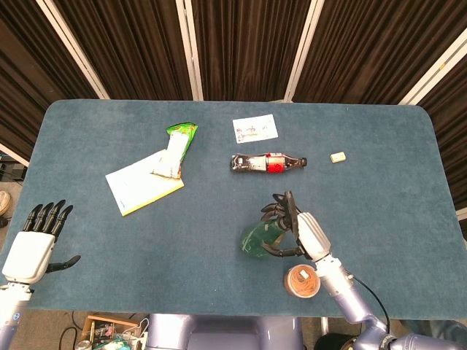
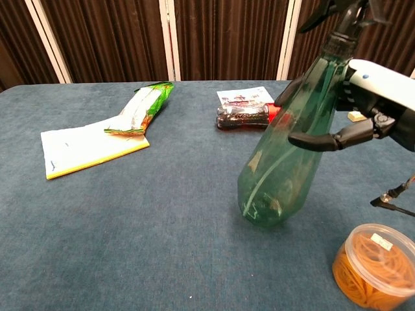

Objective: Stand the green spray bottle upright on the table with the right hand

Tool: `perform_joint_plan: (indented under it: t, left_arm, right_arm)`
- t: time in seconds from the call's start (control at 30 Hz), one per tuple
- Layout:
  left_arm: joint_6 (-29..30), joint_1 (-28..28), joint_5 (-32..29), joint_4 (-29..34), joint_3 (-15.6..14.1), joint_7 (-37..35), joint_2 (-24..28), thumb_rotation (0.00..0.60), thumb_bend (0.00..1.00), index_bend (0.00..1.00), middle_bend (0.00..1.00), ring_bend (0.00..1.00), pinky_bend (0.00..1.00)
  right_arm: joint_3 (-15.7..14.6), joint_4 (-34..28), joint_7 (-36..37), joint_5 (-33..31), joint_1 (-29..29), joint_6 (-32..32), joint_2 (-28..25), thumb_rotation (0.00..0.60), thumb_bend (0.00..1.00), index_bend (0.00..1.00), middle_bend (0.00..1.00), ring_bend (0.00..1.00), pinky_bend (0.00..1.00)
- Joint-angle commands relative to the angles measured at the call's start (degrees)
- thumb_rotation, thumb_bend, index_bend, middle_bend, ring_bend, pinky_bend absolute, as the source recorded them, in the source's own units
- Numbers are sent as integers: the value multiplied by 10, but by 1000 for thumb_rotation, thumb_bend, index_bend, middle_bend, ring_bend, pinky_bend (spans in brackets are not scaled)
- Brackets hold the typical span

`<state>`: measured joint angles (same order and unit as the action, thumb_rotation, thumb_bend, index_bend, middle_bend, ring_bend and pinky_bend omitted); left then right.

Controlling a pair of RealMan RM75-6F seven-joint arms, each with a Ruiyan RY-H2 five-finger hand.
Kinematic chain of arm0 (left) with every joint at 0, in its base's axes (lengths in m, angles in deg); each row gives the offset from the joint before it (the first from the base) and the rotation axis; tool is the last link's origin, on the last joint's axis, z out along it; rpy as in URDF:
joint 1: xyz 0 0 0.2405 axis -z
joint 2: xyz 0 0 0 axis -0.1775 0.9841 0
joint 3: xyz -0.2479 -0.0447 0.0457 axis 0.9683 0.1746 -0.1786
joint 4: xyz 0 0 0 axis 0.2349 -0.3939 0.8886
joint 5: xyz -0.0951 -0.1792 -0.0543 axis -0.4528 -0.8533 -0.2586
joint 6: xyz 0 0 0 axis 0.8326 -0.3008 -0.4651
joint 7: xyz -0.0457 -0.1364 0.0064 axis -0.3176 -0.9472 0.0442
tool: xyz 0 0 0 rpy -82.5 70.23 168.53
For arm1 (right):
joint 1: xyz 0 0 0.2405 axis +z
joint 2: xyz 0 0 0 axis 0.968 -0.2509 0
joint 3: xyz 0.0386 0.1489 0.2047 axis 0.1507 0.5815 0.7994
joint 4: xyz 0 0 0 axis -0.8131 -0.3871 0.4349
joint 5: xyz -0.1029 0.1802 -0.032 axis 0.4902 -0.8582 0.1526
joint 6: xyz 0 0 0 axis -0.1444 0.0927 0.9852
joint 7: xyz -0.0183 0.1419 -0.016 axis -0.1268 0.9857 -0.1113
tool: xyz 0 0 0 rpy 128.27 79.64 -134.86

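Note:
The green spray bottle leans with its black trigger head up and to the right, its base on or just above the blue table. My right hand grips its upper body, thumb across the front. My left hand hovers off the table's near-left corner, fingers apart, holding nothing; the chest view does not show it.
A clear tub of orange rubber bands sits just right of the bottle's base. A dark cola bottle lies behind, with a card, a small eraser to its right, a snack bag and a yellow-edged notepad further left.

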<state>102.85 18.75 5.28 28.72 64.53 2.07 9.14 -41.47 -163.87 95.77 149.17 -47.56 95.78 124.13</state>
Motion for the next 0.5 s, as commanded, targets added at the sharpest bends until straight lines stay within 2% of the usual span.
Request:
perform_joint_plan:
  t: [0.03,0.33,0.5]
  left_arm:
    - [0,0,0,0,0,0,0,600,12,0,0,0,47]
    - [1,-2,-1,-1,0,-2,1,600,12,0,0,0,47]
    - [1,-2,0,0,-1,0,1,600,11,0,0,0,47]
  right_arm:
    - [-6,13,-4,6,-2,1,10,600,394,1000,298,92,396]
    - [-8,25,-5,12,-2,3,22,600,381,997,292,85,396]
    - [-12,28,-5,14,-3,2,28,600,344,930,284,78,395]
